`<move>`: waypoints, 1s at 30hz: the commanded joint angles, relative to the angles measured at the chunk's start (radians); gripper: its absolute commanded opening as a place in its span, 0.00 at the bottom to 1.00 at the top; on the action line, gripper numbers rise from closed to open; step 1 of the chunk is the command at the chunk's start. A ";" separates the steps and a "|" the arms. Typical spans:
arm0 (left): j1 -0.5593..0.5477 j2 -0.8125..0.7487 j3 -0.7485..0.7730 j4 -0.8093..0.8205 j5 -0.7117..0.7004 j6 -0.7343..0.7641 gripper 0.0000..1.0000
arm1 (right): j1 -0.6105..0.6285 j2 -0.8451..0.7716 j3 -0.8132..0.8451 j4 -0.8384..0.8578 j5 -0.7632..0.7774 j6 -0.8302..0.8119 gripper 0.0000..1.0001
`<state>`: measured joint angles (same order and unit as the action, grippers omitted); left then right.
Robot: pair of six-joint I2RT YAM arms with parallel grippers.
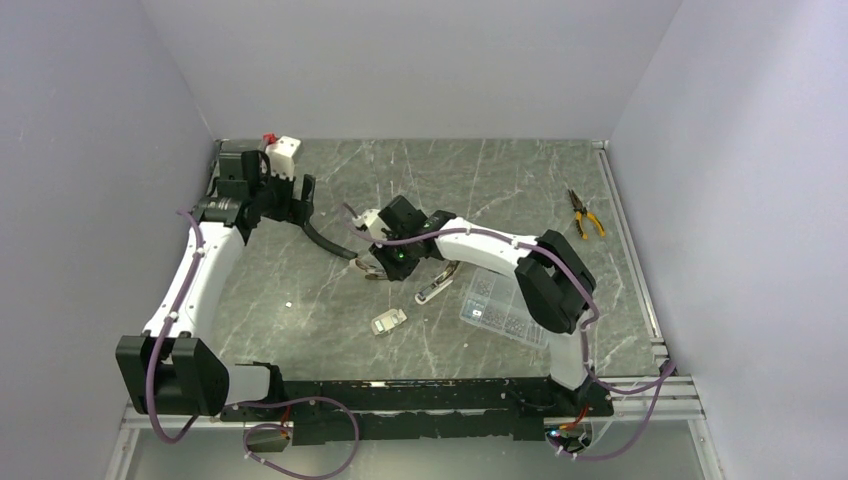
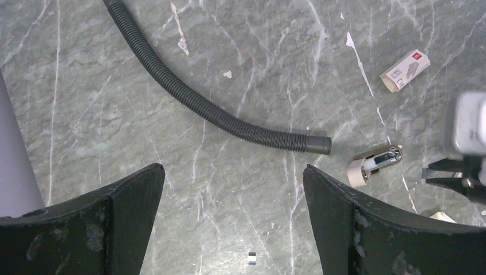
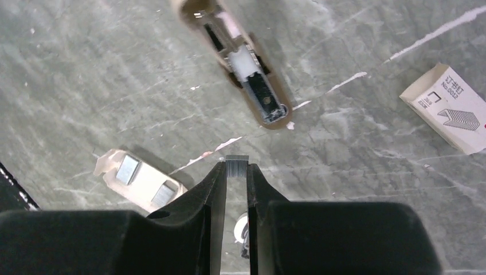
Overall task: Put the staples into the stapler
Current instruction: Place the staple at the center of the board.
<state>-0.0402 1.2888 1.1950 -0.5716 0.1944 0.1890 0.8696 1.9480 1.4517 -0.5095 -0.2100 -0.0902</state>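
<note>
Top view: right gripper (image 1: 386, 266) is low over the small tan stapler with silver metal channel (image 1: 372, 271), mid-tabletop (image 1: 300, 320), just past the end of the black corrugated hose (image 1: 325, 243). Left gripper (image 1: 292, 200) is at far left, idle.

Left wrist: left fingers (image 2: 123, 217) spread wide, nothing between them. Stapler (image 2: 375, 163) lies just beyond the hose end, white cardboard staple box (image 2: 406, 70) well apart from it.

Right wrist: right fingers (image 3: 212, 189) pinched narrow on a short silver strip of staples (image 3: 236, 165), held at the very tips. Stapler (image 3: 252, 80) lies open, channel up, just ahead, skewed to the strip. Beige card tray with two staple blocks (image 3: 140, 183) lies off to one side. Suggest: yaw wrist until strip parallels channel, lower level, seat fully before letting go. Grip is shallow and nothing braces the stapler, so go slow.
</note>
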 commanded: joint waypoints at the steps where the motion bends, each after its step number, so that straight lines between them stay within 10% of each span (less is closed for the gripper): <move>1: 0.004 -0.027 -0.007 0.032 0.012 -0.016 0.96 | -0.060 0.054 0.032 0.018 -0.007 0.118 0.12; 30: 0.004 -0.016 -0.018 0.012 0.091 0.044 0.96 | -0.080 0.094 -0.017 0.029 0.014 0.179 0.34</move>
<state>-0.0402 1.2846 1.1614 -0.5591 0.2432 0.2100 0.7914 2.0476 1.4403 -0.4980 -0.2077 0.0704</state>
